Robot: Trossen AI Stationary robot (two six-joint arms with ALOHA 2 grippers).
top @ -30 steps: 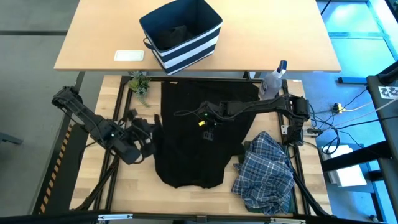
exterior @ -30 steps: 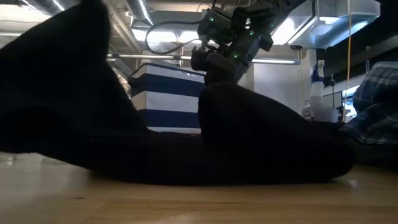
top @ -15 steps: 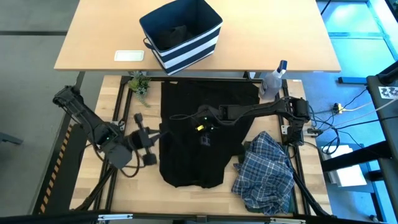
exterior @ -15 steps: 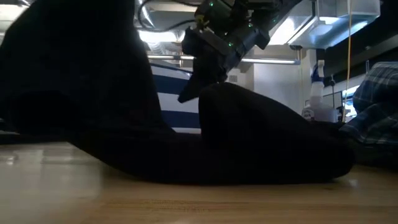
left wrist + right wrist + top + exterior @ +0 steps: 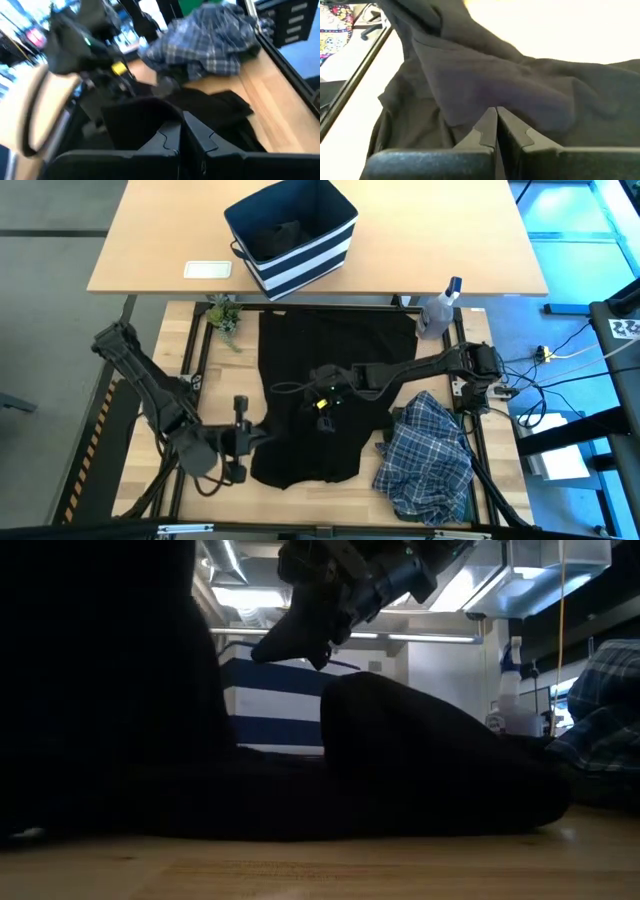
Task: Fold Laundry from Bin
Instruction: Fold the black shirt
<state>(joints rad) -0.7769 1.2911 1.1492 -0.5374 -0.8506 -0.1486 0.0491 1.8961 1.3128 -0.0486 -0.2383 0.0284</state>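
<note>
The black garment (image 5: 320, 395) lies spread on the tabletop (image 5: 200, 480) between the two claws, its long axis running from the striped bin (image 5: 292, 232) toward the near edge. The left claw (image 5: 243, 438), closed on its left edge, should carry that edge evenly across. The right claw (image 5: 318, 379), closed and empty above mid-garment, should keep clear of it.

A clear spray bottle (image 5: 438, 308) stands at the bench's (image 5: 330, 490) far edge. A small green plant (image 5: 225, 315) lies near the opposite far corner. A white card (image 5: 208, 269) rests on the tan table (image 5: 440, 240) beyond.
</note>
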